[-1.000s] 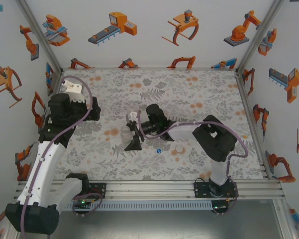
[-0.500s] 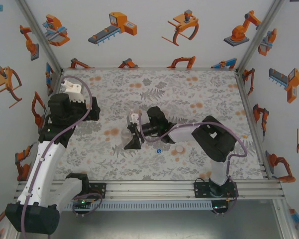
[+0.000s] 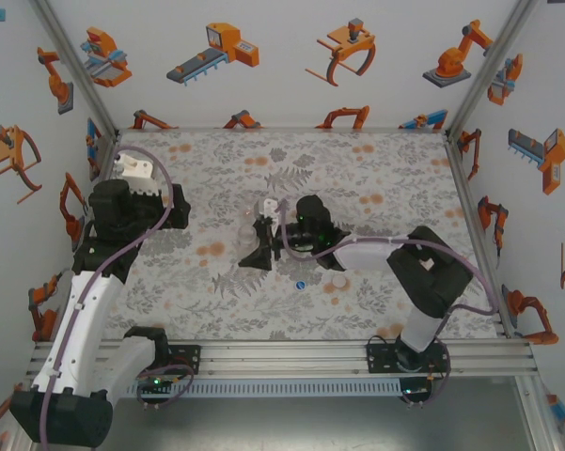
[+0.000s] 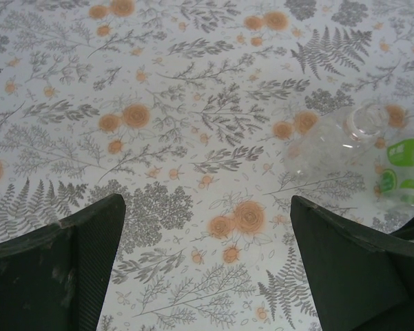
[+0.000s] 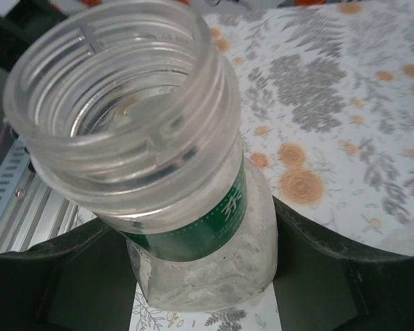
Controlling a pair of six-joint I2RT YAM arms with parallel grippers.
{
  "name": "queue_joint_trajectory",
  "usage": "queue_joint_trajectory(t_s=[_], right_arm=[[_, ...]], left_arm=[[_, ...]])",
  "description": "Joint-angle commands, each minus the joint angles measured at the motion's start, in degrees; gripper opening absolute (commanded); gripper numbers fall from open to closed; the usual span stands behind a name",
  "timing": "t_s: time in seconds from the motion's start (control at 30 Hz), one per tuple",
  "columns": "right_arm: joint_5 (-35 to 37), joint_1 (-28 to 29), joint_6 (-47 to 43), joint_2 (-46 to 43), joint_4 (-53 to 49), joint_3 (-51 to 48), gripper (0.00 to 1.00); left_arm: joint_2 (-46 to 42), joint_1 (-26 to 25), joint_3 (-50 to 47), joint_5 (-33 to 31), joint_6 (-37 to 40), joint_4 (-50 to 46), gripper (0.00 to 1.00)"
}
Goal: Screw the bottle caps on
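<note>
- the right gripper (image 5: pixel 200 265) is clenched on a bottle (image 5: pixel 134 103); its two dark fingers (image 5: pixel 62 283) press the clear body from either side.
- the bottle is colourless plastic with a dark green label bearing white characters. its threaded neck is bare and open, and the mouth tilts up toward the right wrist camera.
- from above, the right gripper (image 3: pixel 261 240) sits about mid-table, slightly left of centre, with the right arm stretched out to it from its base at the near right.
- a blue cap (image 3: pixel 301 283) lies on the table (image 3: pixel 376 169), just toward the near edge and a little right of the right gripper. it is not touching the gripper.
- a white cap (image 3: pixel 338 281) lies near the blue one, to its right, and the two are apart.
- the left gripper (image 4: pixel 207 207) is released, its fingers (image 4: pixel 62 269) spread wide over bare floral cloth with nothing between them.
- from above, the left arm stands over the left part of the table, well apart from the right gripper.
- at the right edge of the left wrist view there is a clear, uncapped, green-labelled bottle (image 4: pixel 344 148), with a dark shape beside it at the lower right edge. i cannot tell whether it is the same bottle that the right gripper holds.
</note>
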Motion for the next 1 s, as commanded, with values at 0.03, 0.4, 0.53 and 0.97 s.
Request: queue_joint_trajectory(t_s=[0.03, 0.4, 0.53, 0.97], right_arm=[[1.8, -3.7, 7.2, -7.2, 2.6, -2.2, 0.50], [2.6, -15.0, 17.3, -22.0, -2.8, -4.3, 0.45], [2.9, -15.9, 12.7, -27.7, -14.0, -2.4, 0.45], [1.3, -16.0, 5.7, -39.1, -32.2, 5.4, 0.44]], left_arm=[[-2.3, -0.3, -0.8, 10.0, -0.7, 4.8, 0.97], [-0.2, -5.6, -7.4, 29.2, -10.5, 35.0, 0.98], [3.6, -12.2, -6.5, 33.5, -8.5, 40.4, 0.98], [13.9, -26.4, -6.2, 41.4, -10.3, 62.0, 0.98]])
